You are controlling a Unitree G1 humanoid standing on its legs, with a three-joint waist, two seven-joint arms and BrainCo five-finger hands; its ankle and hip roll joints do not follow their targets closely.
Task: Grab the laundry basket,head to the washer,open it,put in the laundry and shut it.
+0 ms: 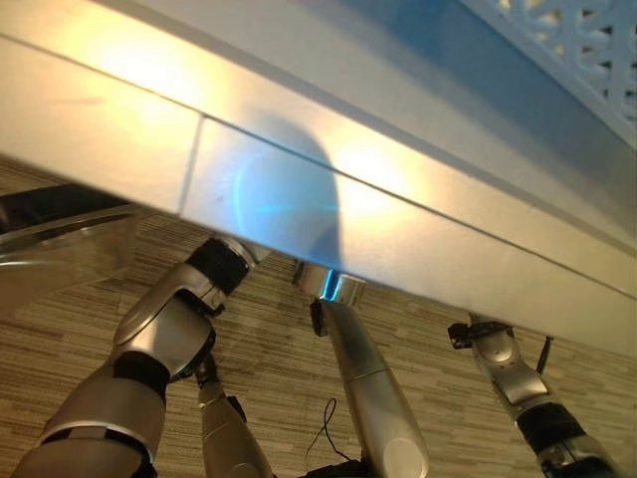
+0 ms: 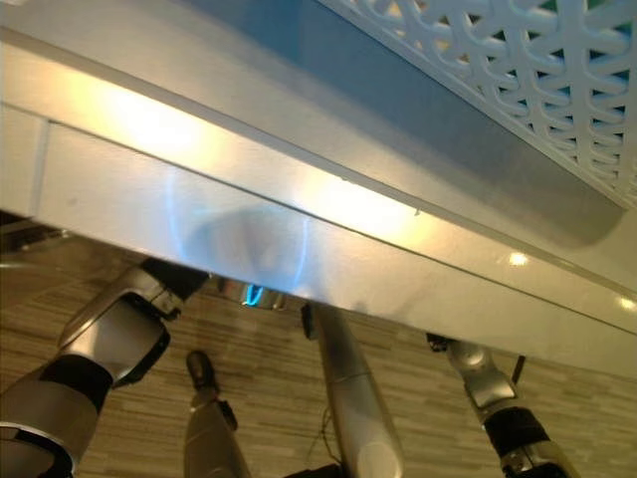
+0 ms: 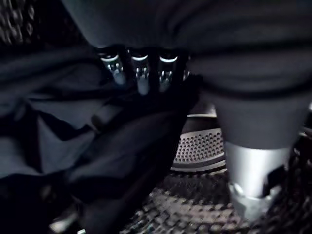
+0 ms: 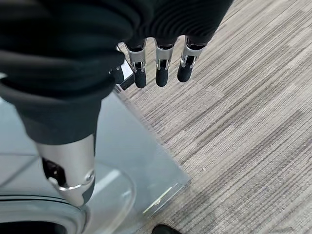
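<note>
The washer's pale top edge [image 1: 299, 189] runs across the head views, and both my arms pass below it. The white lattice laundry basket [image 2: 518, 70] stands on top at the far right. In the left wrist view my left hand [image 3: 139, 73] is inside the perforated drum [image 3: 204, 146]. Its fingers [image 3: 141, 80] are relaxed against a heap of dark laundry [image 3: 73, 146], and the thumb [image 3: 248, 180] stands clear of the cloth. My right hand [image 4: 161, 63] hangs open over the carpet and holds nothing.
A pale washer panel [image 4: 126, 161] with a round rim lies right beside my right hand. A glassy door [image 1: 60, 244] sticks out at the left under the top edge. Striped grey carpet [image 4: 243, 122] covers the floor around the machine.
</note>
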